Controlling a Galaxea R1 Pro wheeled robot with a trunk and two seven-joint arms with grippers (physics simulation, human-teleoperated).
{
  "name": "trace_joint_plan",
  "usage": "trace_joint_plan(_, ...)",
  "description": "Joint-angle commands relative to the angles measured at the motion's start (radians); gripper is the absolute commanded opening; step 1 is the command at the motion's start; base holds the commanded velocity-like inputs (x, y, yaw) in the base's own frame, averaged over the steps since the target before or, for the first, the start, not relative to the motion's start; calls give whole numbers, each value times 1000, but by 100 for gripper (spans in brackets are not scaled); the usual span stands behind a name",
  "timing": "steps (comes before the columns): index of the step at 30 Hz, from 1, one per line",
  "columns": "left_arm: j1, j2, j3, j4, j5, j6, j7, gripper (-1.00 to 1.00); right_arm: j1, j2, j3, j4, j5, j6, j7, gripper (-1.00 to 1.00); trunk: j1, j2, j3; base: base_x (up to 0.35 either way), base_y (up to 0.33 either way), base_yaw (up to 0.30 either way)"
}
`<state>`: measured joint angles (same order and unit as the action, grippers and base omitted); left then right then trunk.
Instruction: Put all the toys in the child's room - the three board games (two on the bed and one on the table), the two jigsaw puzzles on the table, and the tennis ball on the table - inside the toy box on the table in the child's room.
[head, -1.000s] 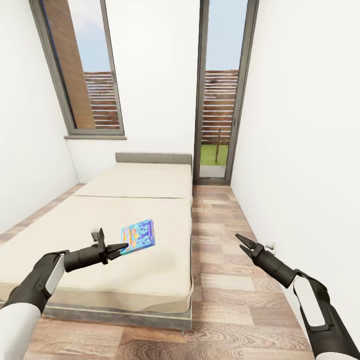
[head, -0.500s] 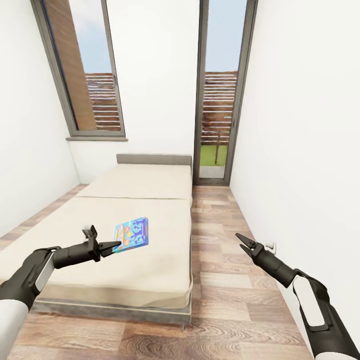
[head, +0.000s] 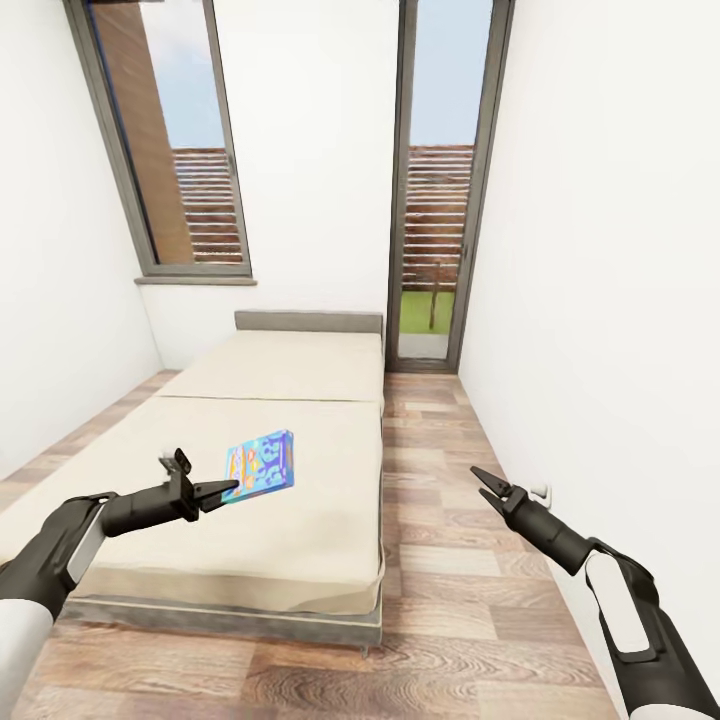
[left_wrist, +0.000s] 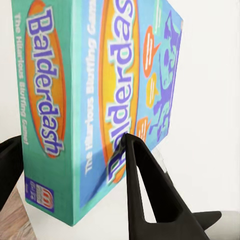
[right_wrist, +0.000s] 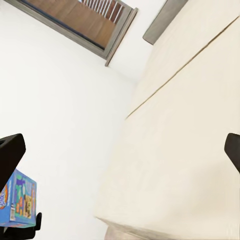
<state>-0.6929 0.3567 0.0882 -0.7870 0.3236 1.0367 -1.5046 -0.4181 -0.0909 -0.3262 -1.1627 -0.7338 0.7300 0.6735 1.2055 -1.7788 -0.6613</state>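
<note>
A light-blue board game, lettered "Balderdash", hangs tilted just above the cream bed. My left gripper is shut on its near edge. In the left wrist view the black fingers clamp the box across its thickness. To the right of the bed, my right gripper stands open over the wood floor with nothing in it. The right wrist view looks between its spread fingertips across the mattress and catches the held box at one corner.
A strip of wood-plank floor runs between the bed and the white right wall. A glass door and a tall window stand at the far end. A small white piece sits on my right gripper.
The view has drawn back slightly from the bed. My left gripper has carried the light-blue box a little to the left. The right arm holds its pose.
</note>
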Motion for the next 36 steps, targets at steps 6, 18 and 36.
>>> trace_joint_plan(6, 0, 0, -1, 0, 0, 11, -6, -100, -1, 0, 0, -1, -3, 7, 5, 100, -23, 42, 18, -15, 0, 84)
trace_joint_plan(18, 1, 14, -1, 0, 1, 11, -6, -100, -1, 0, -1, -2, -3, 7, 12, 100, -69, 126, 55, -1, 0, 272)
trace_joint_plan(36, 1, 19, -1, 0, 0, 11, -6, -100, -1, 1, -3, 0, -2, 6, 12, 100, -138, 252, 112, 0, 0, 293)
